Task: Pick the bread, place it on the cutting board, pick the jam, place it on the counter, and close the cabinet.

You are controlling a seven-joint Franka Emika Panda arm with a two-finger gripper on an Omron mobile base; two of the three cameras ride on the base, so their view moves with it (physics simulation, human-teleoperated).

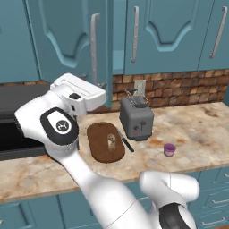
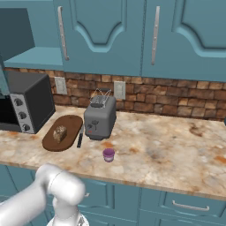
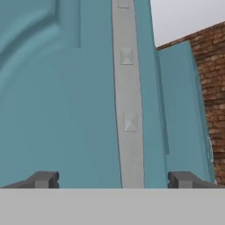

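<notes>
Cabinet point(image 1: 67, 40) first: in the left base view its left door hangs swung out from the wall, silver bar handle point(image 1: 94, 47) facing the room, and the robot's hand point(image 1: 85, 96) sits right up by the door's lower edge, just under that handle. The bread point(image 1: 111, 141) is lying on the dark oval cutting board point(image 1: 105, 154), which rests on the marbled bench point(image 1: 197, 129) left of the grey toaster point(image 1: 136, 118). A black-handled knife point(image 1: 125, 142) lies between board and toaster. The little pink-purple jam point(image 1: 169, 150) jar stands on the bench in front of the toaster, off to its right, touching nothing else.

Right base view, same deal from the other side: bread point(image 2: 59, 133) on the cutting board point(image 2: 66, 123), jam point(image 2: 108, 155) out on the bench point(image 2: 176, 145) in front of the toaster point(image 2: 99, 117), and the open cabinet point(image 2: 26, 44) shows its inner shelf above a black toaster oven point(image 2: 28, 101).

Hand view: the two fingertips point(image 3: 44, 179) stand wide apart with nothing between them, and the door's silver handle point(image 3: 127, 96) runs up the middle of the teal panel dead ahead. Can't tell if they're touching the door.
</notes>
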